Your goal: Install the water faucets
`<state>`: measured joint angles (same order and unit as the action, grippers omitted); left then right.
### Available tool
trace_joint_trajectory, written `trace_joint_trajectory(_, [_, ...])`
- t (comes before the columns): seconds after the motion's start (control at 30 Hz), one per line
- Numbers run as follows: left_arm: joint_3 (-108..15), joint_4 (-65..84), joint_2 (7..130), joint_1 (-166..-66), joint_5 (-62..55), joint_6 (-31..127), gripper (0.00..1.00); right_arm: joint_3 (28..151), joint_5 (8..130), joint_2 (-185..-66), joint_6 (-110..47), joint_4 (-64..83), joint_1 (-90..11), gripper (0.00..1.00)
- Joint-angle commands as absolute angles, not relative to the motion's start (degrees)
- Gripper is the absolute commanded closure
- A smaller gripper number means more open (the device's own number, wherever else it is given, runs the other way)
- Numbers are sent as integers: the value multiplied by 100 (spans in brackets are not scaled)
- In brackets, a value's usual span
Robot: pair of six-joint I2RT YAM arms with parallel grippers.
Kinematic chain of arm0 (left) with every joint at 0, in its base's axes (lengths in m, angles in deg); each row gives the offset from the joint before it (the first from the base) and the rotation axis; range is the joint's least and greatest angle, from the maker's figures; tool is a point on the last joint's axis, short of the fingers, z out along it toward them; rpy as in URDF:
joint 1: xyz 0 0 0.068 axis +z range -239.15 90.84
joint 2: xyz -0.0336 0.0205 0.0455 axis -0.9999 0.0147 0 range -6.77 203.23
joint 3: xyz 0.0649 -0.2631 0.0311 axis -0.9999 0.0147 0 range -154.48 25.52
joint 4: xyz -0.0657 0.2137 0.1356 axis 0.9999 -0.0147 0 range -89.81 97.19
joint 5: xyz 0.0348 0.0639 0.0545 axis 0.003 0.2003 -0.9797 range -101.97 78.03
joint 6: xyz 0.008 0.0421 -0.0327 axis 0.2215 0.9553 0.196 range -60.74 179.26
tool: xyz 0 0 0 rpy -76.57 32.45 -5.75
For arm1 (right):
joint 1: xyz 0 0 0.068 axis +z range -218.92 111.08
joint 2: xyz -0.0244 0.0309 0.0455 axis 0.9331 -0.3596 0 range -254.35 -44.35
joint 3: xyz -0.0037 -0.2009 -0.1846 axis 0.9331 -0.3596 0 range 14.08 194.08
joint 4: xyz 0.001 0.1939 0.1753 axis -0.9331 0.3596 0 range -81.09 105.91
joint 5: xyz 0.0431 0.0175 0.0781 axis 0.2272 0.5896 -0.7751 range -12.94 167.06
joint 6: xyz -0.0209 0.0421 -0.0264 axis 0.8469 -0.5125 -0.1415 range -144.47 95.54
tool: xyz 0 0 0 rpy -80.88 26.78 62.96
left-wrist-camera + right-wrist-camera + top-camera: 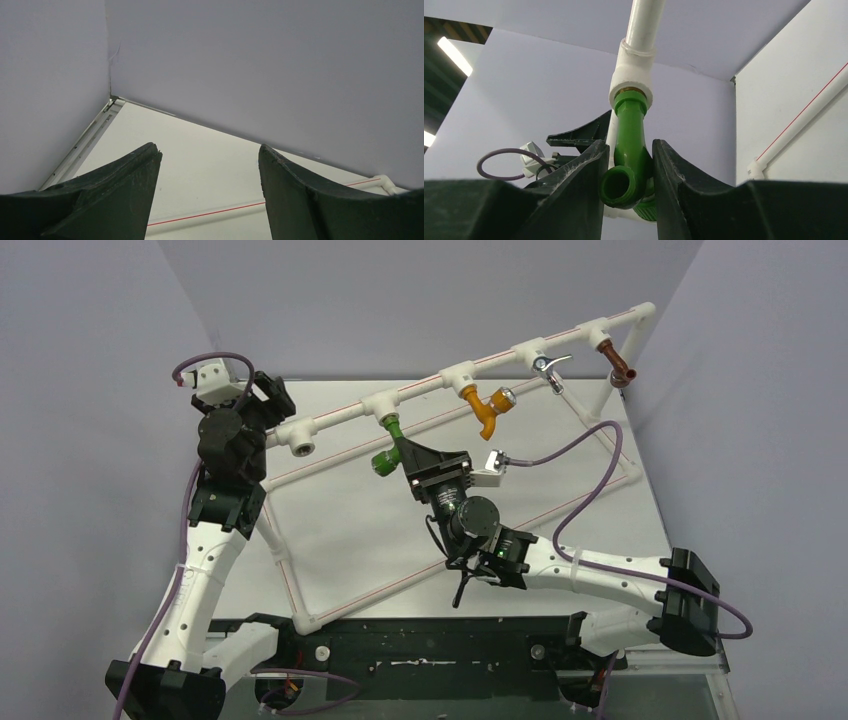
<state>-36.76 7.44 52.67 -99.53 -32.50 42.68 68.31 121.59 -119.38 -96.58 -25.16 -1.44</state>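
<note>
The green water faucet [390, 443] hangs from a white tee fitting [382, 406] on the raised white pipe, its threaded end in the fitting. My right gripper [397, 450] is shut on it from the near side. In the right wrist view the faucet [630, 140] stands between my fingers [585, 170] with its open spout mouth facing the camera, under the fitting [633, 75]. My left gripper [268, 398] is open and empty by the pipe's left end. In the left wrist view it [210, 152] shows only table, wall and a red-striped pipe [210, 216].
Further right on the same pipe hang an orange tap [485, 412], a chrome tap [548, 368] and a brown fitting [620, 368]. An open socket [300, 448] sits at the pipe's left end. The white pipe frame [290, 585] lies on the table.
</note>
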Motion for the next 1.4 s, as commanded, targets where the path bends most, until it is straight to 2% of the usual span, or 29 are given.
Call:
trace_joint_trajectory(0.0, [-3222,-802,5502,-9953,-3034,4431,31,7085,12526,-11687,-10885,-2775,-410,100])
trace_joint_trajectory(0.2, [-3222,-802,5493,-9953,-3058,4432,31,7129,12513,-11641,-11110,-2170,-411,100])
trace_joint_trajectory(0.23, [-3222,-806,5493,-9957,-3060,4439,31,7124,12503,-11628,-11112,-2108,-414,97])
trace_joint_trajectory(0.37, [-3222,-811,5493,-9955,-3068,4443,31,7135,12447,-11593,-11105,-1933,-415,79])
trace_joint_trajectory(0.53, [-3220,-810,5503,-9959,-3078,4449,31,7236,12304,-11548,-10854,-1702,-408,48])
trace_joint_trajectory(0.67, [-3216,-810,5504,-9960,-3078,4449,31,7433,12277,-11493,-10753,-1182,-413,33])
trace_joint_trajectory(0.9, [-3222,-813,5518,-9949,-3084,4449,31,7391,12144,-11327,-9983,-1231,-410,23])
trace_joint_trajectory(1.1, [-3221,-811,5536,-9951,-3087,4458,31,7638,11872,-11187,-8298,-997,-413,19])
trace_joint_trajectory(1.37, [-3211,-810,5589,-9936,-3121,4459,31,7589,11469,-10798,-5761,-966,-426,19])
